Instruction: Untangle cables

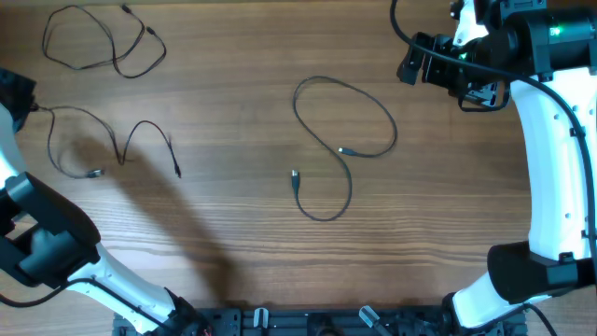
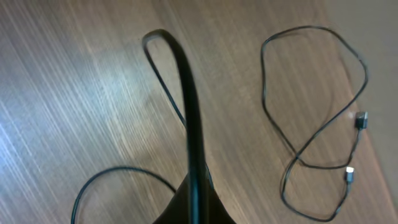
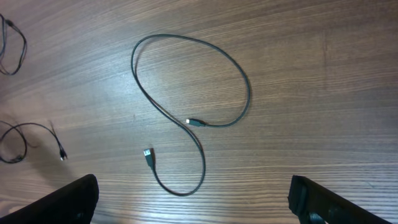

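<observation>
Three thin black cables lie apart on the wooden table. One loops at the far left corner (image 1: 147,35). A second (image 1: 145,123) lies at the left, with its middle at my left gripper (image 1: 20,98). The third (image 1: 342,149) curls in the middle, both small plugs showing. In the left wrist view my left gripper (image 2: 196,205) is shut on a cable (image 2: 186,81) that rises from the jaws and bends over; a looped cable (image 2: 264,99) lies to its right. My right gripper (image 1: 420,61) is open and empty, high above the middle cable (image 3: 195,122), fingers wide apart (image 3: 196,208).
The left cable (image 3: 25,127) and the far-left cable (image 3: 15,37) show at the left edge of the right wrist view. The table's edge runs along the right side of the left wrist view (image 2: 379,74). Arm bases stand at the front edge (image 1: 308,322).
</observation>
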`<state>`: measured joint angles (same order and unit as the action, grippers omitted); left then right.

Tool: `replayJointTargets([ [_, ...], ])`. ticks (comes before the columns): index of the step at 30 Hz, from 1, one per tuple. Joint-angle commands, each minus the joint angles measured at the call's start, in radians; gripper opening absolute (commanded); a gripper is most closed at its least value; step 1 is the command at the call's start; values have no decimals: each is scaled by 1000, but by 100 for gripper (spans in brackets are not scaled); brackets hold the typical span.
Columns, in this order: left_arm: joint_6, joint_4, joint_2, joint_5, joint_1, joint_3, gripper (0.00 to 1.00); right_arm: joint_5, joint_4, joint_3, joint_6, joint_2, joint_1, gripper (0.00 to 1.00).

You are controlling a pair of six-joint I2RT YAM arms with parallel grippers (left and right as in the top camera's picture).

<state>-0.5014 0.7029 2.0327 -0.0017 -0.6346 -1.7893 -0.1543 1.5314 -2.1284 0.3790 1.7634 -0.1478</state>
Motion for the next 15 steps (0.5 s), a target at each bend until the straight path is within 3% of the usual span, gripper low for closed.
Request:
replayJointTargets([
  [1,8,3,24,15,-24,-15,4,-13,6,-4,-13,-2,-6,100],
  [2,8,18,44,15,-33,-15,9,-13,6,-4,-13,-2,-6,100],
  [3,8,38,66,15,-40,-15,41,-13,6,-4,-13,-2,-6,100],
  [5,28,80,103,16,-45,-15,68,-13,6,-4,-13,-2,-6,100],
  [6,27,87,105,29,-45,-15,73,-13,6,-4,-12,-2,-6,100],
  [8,27,79,87,151,-43,-17,95,-13,6,-4,-13,-2,-6,100],
  [12,26,103,-14,223,-26,-18,100,-13,-1,-4,-13,-2,-6,100],
  [15,23,268,-69,294,37,-18,100,-13,-24,-4,-12,-2,-6,100],
])
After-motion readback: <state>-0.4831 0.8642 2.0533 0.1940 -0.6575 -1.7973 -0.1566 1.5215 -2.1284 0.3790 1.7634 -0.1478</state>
